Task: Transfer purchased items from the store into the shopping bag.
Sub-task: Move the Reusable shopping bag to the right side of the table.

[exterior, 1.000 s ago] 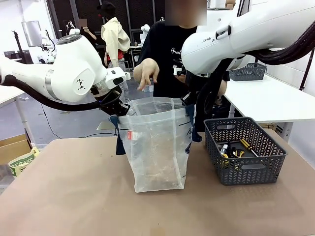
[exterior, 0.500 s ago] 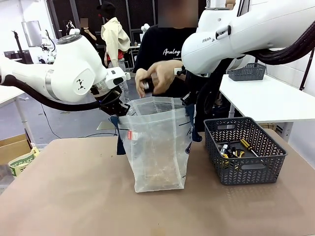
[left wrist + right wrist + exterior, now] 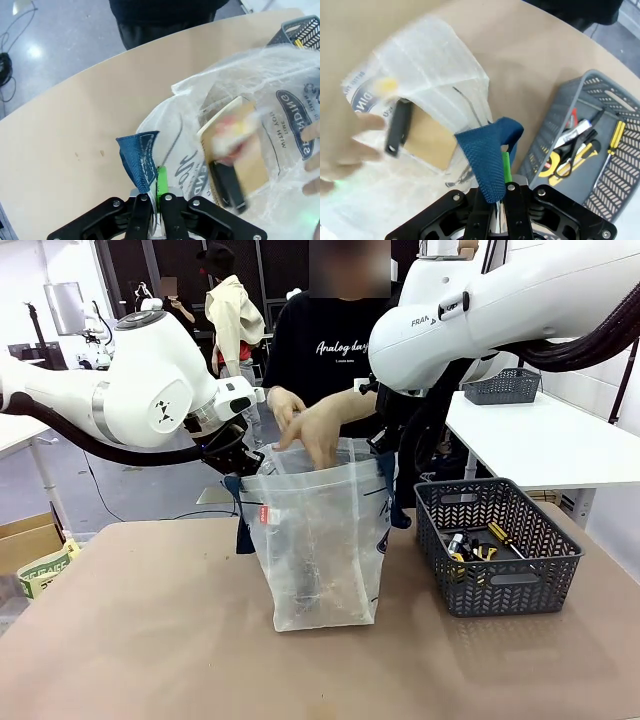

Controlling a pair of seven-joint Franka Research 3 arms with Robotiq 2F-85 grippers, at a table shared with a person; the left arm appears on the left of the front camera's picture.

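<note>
Left fingers [image 3: 234, 456] and right fingers [image 3: 384, 442] are holding the shopping bag [image 3: 320, 540] upright on the counter [image 3: 140, 640] while a person's hand [image 3: 318, 430] is dipping into its mouth between them; from the left wrist, the fingers are clenching a navy strap [image 3: 140, 155], with purchased items [image 3: 235, 150] lying inside just ahead; from the right wrist, the fingers are likewise clenching, with a basket [image 3: 620, 170] standing beside.

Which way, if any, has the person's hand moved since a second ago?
Yes: the hand dropped into the mouth of the translucent whitish plastic shopping bag, which stays put.
</note>
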